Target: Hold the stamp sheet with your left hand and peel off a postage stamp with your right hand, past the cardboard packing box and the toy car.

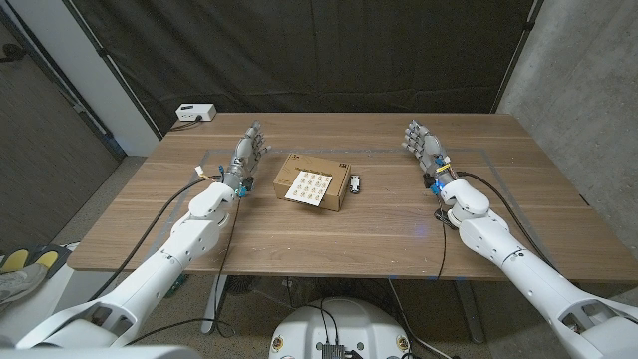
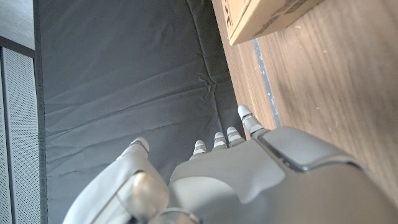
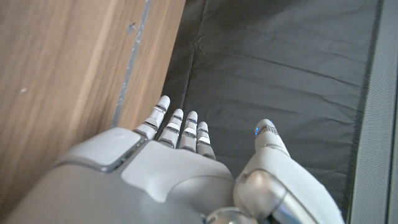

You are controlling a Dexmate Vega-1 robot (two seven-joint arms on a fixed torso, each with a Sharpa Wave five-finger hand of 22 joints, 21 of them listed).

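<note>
Both of your hands hold nothing, fingers extended and apart, one on each side of the goods in the middle of the wooden table [image 1: 329, 234].

At the far left, at the table's back corner, a white power strip [image 1: 194, 113] lies on the wood. Your left hand [image 1: 249, 152] comes next, raised beside the table's left part with its fingers reaching toward the dark curtain [image 1: 329, 50]. In the left wrist view you see the palm of that hand [image 2: 249, 180], its fingertips [image 2: 246, 115] spread against the curtain, and a corner of the cardboard packing box [image 2: 261, 18] across the wood.

Just to the right of your left hand sits the cardboard packing box [image 1: 315, 181], near the table's centre. The stamp sheet [image 1: 307, 186] lies on its top face, a pale square with rows of small stamps; you cannot make out single stamps at this size. The toy car [image 1: 356, 182] stands just beside the box's right side, small and white with dark parts; whether it touches the box you cannot tell.

Well apart to the right is your right hand [image 1: 423, 143], also raised with its fingers apart and empty. The right wrist view shows its palm [image 3: 174, 174], fingertips [image 3: 163, 102] close in a row and the thumb set off to one side.
</note>
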